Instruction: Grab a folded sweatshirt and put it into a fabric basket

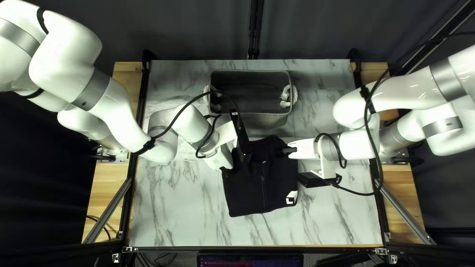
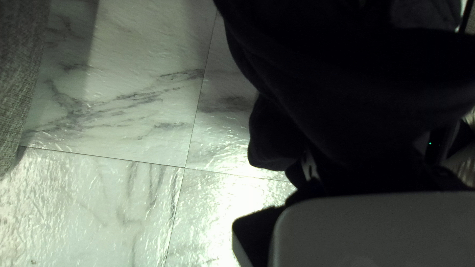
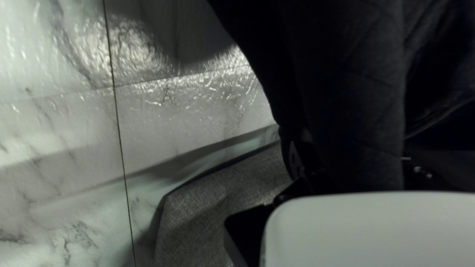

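- top left view: the sweatshirt point(image 1: 264, 183), dark with a zip down it, is outside the basket point(image 1: 274, 119), near its near wall, over the middle of the table point(image 1: 178, 207). whether it touches the tabletop, i can't tell.
- a white patch point(image 1: 292, 198) sits at its near right corner.
- the basket is grey, with a pale rope handle point(image 1: 285, 96) at its right end and another at its left.
- the left gripper point(image 1: 223, 157) is at the sweatshirt's far left part, the right gripper point(image 1: 288, 150) at its right edge, toward the far end.
- a screen point(image 1: 250, 260) shows past the table's near edge.
- left wrist view: the sweatshirt is bunched dark and close, right ahead of the left gripper. cloth hides the grip, so i can't tell if it's wide, narrow or holding.
- the basket's wall stands apart from the cloth, bare table between.
- right wrist view: the sweatshirt drapes in folds ahead of the right gripper. its grip is hidden too; can't tell its state.
- the basket's grey weave shows just beside the cloth.
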Controlling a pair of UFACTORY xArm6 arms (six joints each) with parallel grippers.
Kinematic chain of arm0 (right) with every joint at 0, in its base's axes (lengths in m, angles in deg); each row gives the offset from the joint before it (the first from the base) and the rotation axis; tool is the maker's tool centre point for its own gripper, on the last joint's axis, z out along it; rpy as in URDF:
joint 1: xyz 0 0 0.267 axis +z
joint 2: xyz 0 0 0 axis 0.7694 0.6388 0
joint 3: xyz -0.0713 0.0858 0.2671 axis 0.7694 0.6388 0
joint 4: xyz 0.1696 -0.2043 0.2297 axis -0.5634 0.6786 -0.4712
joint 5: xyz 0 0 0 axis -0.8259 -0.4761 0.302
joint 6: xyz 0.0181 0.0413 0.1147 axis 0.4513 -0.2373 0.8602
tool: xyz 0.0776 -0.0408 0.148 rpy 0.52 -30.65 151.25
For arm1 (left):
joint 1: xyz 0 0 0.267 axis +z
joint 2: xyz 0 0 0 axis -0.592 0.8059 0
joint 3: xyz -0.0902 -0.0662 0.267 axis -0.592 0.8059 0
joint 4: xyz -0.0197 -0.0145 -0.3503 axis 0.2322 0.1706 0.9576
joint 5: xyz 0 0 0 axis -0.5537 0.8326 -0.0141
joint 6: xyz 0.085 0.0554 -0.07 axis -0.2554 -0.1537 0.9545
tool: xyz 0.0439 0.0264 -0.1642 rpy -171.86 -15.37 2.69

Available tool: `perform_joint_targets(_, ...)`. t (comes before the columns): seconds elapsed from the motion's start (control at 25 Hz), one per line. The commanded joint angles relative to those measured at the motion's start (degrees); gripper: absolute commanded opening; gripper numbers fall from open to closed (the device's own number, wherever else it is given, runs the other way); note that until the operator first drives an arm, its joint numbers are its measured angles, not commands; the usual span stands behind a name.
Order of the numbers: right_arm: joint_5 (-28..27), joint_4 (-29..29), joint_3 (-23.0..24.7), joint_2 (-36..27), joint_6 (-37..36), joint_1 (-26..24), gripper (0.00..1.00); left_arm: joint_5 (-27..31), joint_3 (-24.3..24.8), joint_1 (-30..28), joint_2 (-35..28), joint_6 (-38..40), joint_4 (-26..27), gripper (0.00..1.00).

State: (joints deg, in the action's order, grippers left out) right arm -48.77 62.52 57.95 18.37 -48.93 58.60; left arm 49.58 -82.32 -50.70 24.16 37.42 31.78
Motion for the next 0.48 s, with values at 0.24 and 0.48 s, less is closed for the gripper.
perform_joint_targets(0.24,4.24,-14.43,0.0,-4.5,-22.04,-7.84,0.0,10.32,-0.02,8.63,-9.1,-6.82,0.12,0.0)
perform_joint_targets(0.48,3.49,-34.23,-0.07,-9.52,-45.29,-10.57,0.0,17.38,-1.34,13.66,-13.58,-8.71,-1.03,0.0)
